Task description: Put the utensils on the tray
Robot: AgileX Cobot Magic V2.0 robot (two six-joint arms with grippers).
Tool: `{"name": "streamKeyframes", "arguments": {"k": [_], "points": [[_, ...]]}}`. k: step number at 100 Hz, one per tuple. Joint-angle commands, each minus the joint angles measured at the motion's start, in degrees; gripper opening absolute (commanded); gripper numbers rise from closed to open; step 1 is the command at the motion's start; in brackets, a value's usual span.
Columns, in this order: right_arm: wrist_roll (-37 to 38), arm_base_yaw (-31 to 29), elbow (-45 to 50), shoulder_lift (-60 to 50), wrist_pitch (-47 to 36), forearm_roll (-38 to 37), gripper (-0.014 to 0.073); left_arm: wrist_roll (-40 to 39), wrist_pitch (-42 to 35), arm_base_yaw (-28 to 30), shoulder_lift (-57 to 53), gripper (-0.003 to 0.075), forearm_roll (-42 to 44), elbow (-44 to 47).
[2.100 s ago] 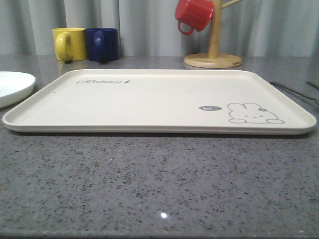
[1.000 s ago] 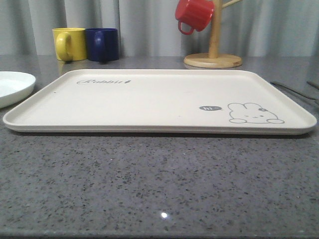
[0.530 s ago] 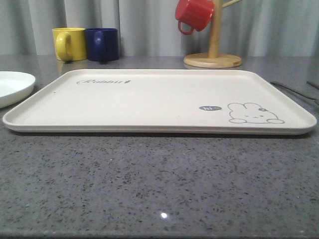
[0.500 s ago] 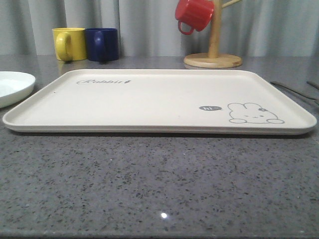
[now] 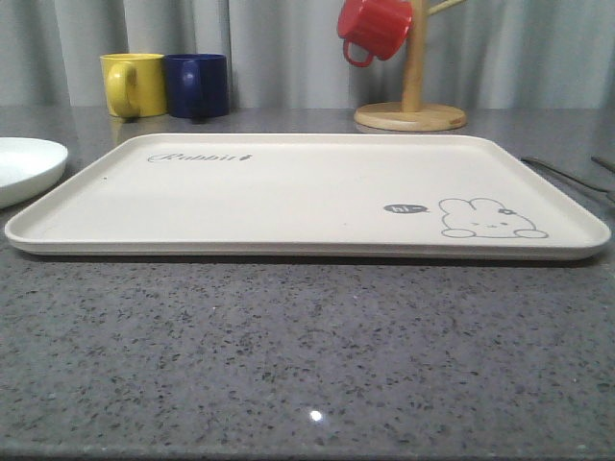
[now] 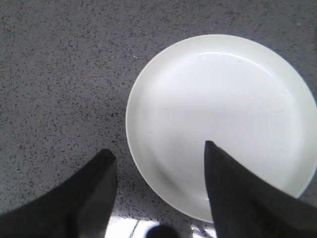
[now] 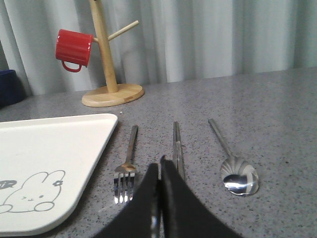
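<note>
While your right gripper (image 7: 159, 166) sits low over the grey counter (image 5: 307, 365) with its fingers pressed together and nothing between them, all three utensils lie just ahead of it on the bare stone, none on the tray (image 5: 288, 187). The chopsticks (image 7: 177, 146) run straight out from the fingertips. The fork (image 7: 127, 171) is just to one side, tines toward the gripper, between the chopsticks and the tray edge. The spoon (image 7: 238, 179) is on the other side, bowl toward the gripper. Past them you have the wooden mug stand (image 7: 111, 89) with a red mug (image 7: 73, 48) hung on it.

Your left gripper (image 6: 158, 153) is about half open, holding nothing, hovering over the near rim of the white plate (image 6: 223, 114); one finger is over the plate, the other over the counter.
</note>
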Motion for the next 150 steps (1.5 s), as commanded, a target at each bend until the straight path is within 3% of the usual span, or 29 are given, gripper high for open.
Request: {"name": "streamKeyframes", "arguments": {"k": [1,35,126,138,150], "points": [[-0.49,-0.35,-1.06,-1.37,-4.30,-0.22,-0.0068,1.19,-0.99,1.12,3.48,0.0383,-0.07,-4.72],[-0.49,-0.35,-1.06,-1.37,-4.30,-0.22,-0.0068,3.59,0.65,3.68,14.72,0.0382,-1.20,-8.70],[-0.49,-0.35,-1.06,-1.37,-4.30,-0.22,-0.0068,4.25,0.68,5.00,22.38,0.0377,-2.76,-8.70],[-0.49,-0.35,-1.06,-1.37,-4.30,-0.22,-0.0068,4.38,1.30,5.00,22.38,0.0314,-2.76,-8.70],[-0.49,-0.35,-1.06,-1.37,-4.30,-0.22,-0.0068,4.64,1.67,5.00,22.38,0.0148,-2.76,-8.70]]}}
